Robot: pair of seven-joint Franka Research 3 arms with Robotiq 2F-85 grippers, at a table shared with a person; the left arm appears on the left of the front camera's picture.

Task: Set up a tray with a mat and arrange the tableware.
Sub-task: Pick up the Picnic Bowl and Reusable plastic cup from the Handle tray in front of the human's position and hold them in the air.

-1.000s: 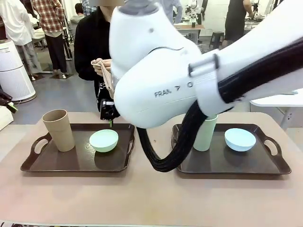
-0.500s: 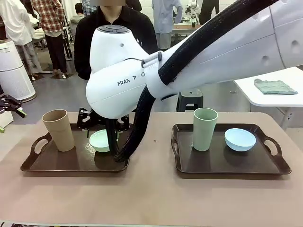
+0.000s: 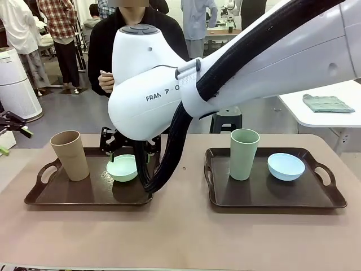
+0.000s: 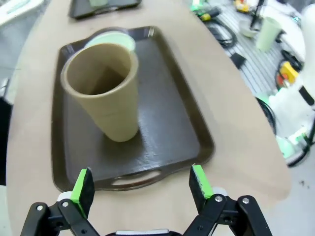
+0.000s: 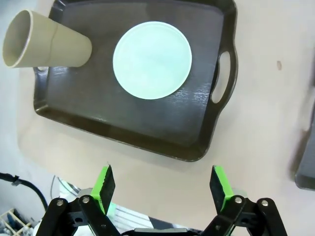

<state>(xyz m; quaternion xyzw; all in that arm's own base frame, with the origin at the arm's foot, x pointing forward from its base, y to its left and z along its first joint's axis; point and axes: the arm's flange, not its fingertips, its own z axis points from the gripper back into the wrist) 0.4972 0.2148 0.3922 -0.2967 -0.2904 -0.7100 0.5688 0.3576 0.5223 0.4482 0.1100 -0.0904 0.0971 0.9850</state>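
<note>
Two dark trays sit on the table: the left tray [image 3: 56,192] holds a tan cup [image 3: 70,155] and a mint green bowl [image 3: 123,168], while the right tray [image 3: 271,197] holds a pale green cup [image 3: 244,153] and a light blue bowl [image 3: 286,166]. My right arm reaches across to the left tray. Its gripper [image 3: 128,147] hangs open just above and behind the mint bowl [image 5: 152,60], with nothing between its pads [image 5: 104,183]. My left gripper [image 4: 141,183] is open at the tray's left end, facing the tan cup [image 4: 106,93]. The mat is out of view.
A person in black stands at the far edge, one hand [image 3: 106,82] raised at chest height. A folded grey-green cloth [image 3: 327,103] lies on a white side table at right. Bare tabletop [image 3: 180,226] runs between and in front of the trays.
My right arm has swung left from the table's middle and come down over the left tray, its gripper now by the mint bowl. The tableware has not moved.
</note>
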